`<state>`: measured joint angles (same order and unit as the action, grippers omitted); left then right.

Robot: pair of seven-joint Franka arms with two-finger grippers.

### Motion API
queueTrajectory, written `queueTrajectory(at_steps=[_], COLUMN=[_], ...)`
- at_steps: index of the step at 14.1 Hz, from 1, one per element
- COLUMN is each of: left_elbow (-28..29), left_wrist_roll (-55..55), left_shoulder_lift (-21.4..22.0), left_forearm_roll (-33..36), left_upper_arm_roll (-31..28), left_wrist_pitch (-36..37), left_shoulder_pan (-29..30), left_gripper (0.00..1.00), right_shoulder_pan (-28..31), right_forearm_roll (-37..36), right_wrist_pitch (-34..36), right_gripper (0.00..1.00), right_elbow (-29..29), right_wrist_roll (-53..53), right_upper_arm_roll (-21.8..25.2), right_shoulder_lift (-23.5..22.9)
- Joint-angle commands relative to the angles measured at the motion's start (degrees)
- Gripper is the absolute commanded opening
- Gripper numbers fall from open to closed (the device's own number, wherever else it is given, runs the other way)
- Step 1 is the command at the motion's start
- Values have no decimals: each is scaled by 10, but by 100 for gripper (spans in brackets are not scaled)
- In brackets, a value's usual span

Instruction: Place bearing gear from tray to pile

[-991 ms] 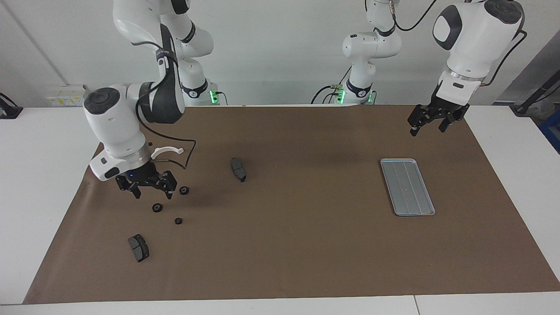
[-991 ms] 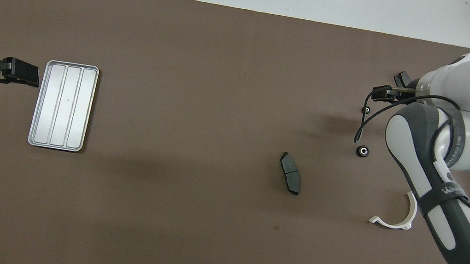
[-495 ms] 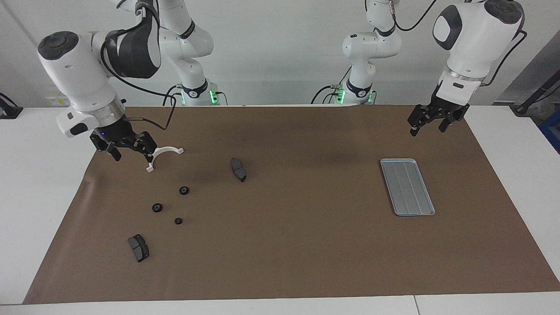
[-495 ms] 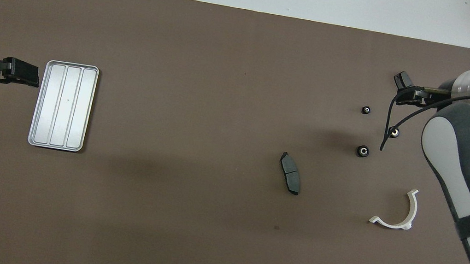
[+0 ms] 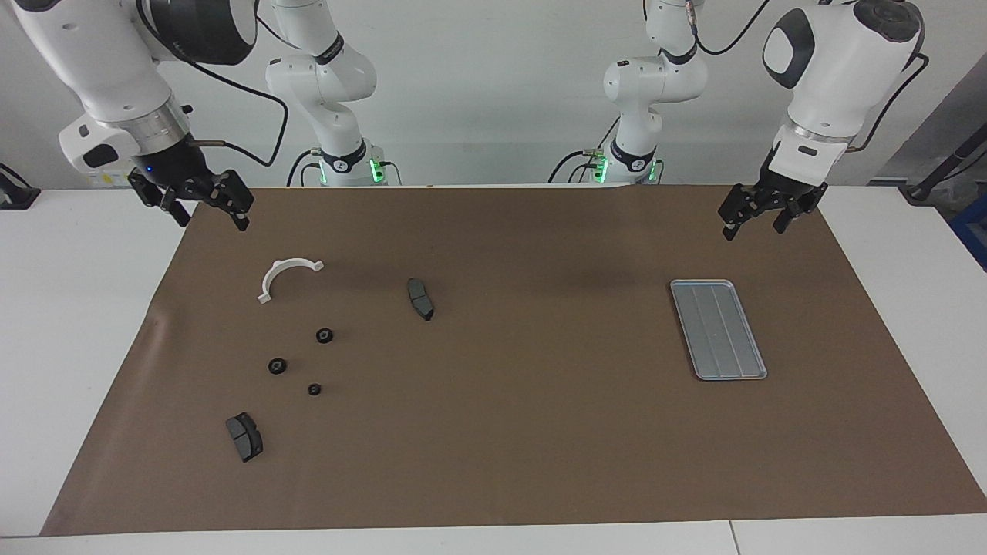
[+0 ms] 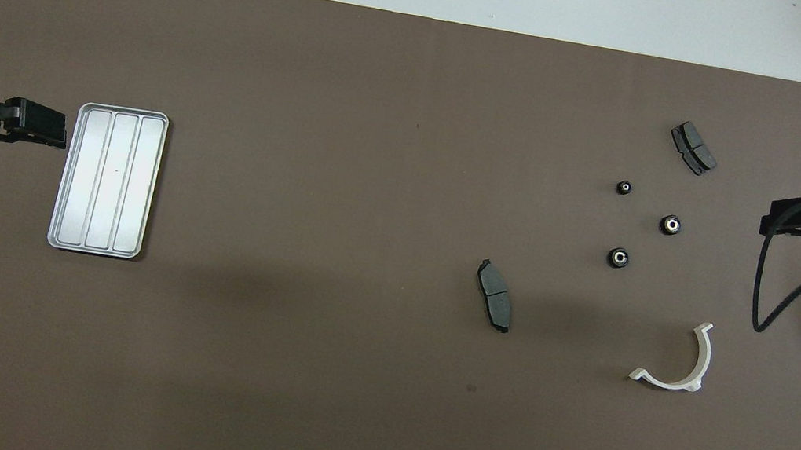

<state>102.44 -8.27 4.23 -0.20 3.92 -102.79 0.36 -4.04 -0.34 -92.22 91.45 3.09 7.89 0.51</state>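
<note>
Three small black bearing gears [image 5: 325, 335] [image 5: 277, 365] [image 5: 314, 389] lie near the surface's [image 5: 540, 447] right-arm end; both claws, right [image 5: 207, 205] and left [image 5: 757, 213], hover released; the ridged silver-grey metal tray [image 5: 718, 329] holds nothing.

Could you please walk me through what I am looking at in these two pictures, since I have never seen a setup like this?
These are two white robot arms at a table covered with a brown mat. One picture faces the robots from across the table; the other looks down from above their end.

The tray, a ridged metal one, lies toward the left arm's end with nothing in it. Toward the right arm's end lies the pile: three small black bearing gears, a white half-ring bracket and two dark brake pads.

The left gripper hangs above the mat's edge near the tray. The right gripper is raised over the mat's corner by the pile, fingers apart. Neither holds anything.
</note>
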Motion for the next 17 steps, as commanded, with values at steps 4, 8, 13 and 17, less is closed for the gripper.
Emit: queueTrajectory(at_steps=[4,8,13,17], left_elbow=[20,20,19,20], left_wrist_roll=[5,4,5,4], left_shoulder_lift=[17,17,17,17], left_forearm_roll=[-9,-9,-9,-9], left_upper_arm_roll=[0,0,0,0], left_wrist_pitch=[-8,-8,-8,-8], left_shoulder_pan=[4,4,4,4], left_gripper=[100,100,100,100], right_shoulder_pan=[17,57,51,43], right_forearm_roll=[-12,-9,-10,-19], right_wrist_pitch=[29,29,31,40], right_gripper=[100,100,100,100], right_elbow=[43,32,32,32], right_wrist_roll=[-5,-5,-4,-5], right_upper_arm_roll=[-18,-66,-57,-63], right_shoulder_lift=[39,36,36,36])
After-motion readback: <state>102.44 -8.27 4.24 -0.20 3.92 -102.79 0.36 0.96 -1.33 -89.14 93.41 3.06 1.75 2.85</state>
